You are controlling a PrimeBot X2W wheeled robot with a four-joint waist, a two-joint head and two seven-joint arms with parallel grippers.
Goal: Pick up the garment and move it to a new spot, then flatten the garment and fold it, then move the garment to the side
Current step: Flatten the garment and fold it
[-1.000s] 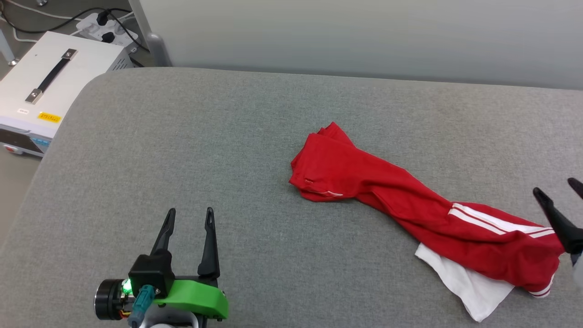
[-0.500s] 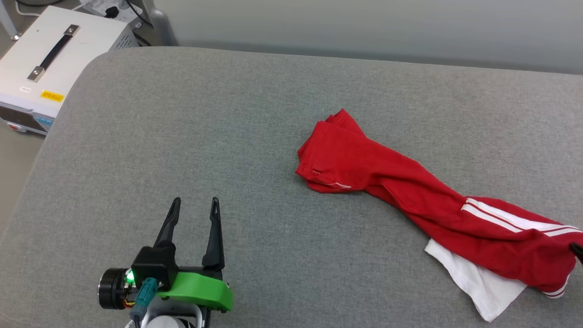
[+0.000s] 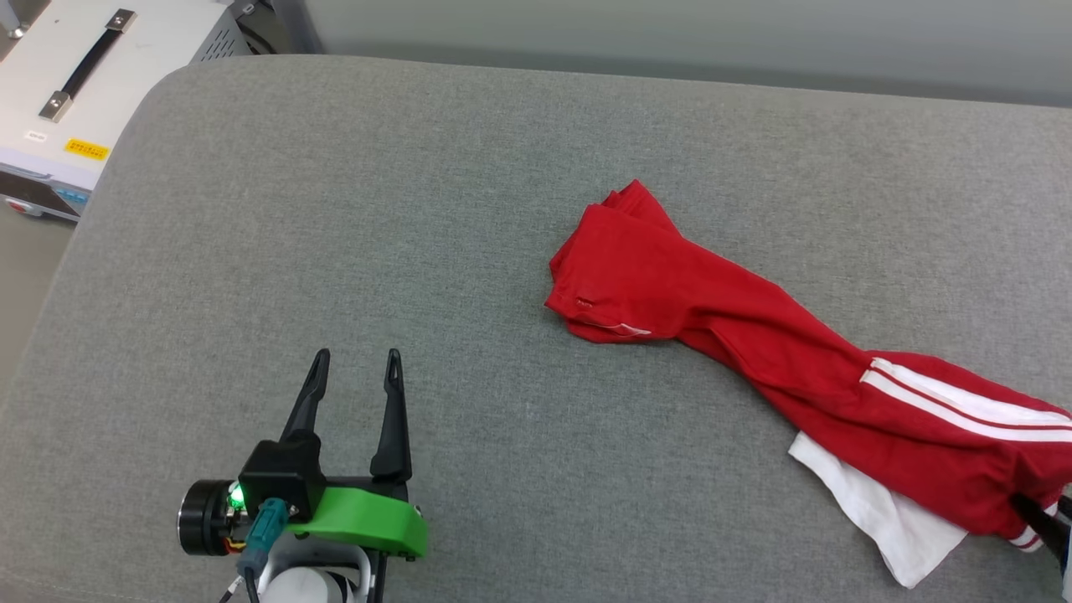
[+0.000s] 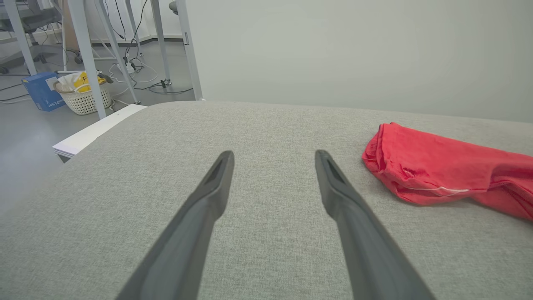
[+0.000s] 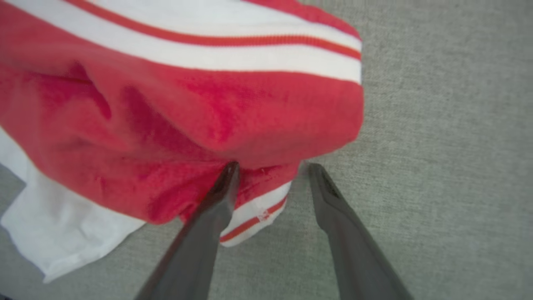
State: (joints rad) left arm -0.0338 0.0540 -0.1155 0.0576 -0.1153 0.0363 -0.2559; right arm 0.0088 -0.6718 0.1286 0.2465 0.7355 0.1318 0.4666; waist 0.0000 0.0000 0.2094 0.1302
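left gripper (image 3: 357, 356): fingers spread, hovering above the bare grey surface (image 3: 335, 209), as before.
garment (image 3: 754, 335): twisted red length right of centre, lying unchanged.
right gripper (image 5: 272, 165): fingers apart, now straddling the striped hem; a second ago it stood clear.

Shirt (image 5: 175, 125): soft knit cloth, matt, faintly fuzzy where it meets the right gripper (image 5: 271, 164) jaws. Striped trim by the jaw tips looks tighter and smoother. White sleeve (image 3: 879, 519): thin plain cloth, matt.
Pad (image 3: 419, 209) under the left gripper (image 3: 356, 353) jaws: grey woven cloth, coarse weave, matt.
Fingers (image 4: 195, 221): dark plastic, smooth, matt, on both grippers.
Bracket (image 3: 368, 519) behind the left jaws: green plastic, smooth, slight sheen.
Box (image 3: 33, 75) far beyond the left jaws: white painted metal, satin. Its handle (image 3: 88, 60): black strap, bright metal end plates.
Basket (image 4: 83, 100): white plastic lattice.
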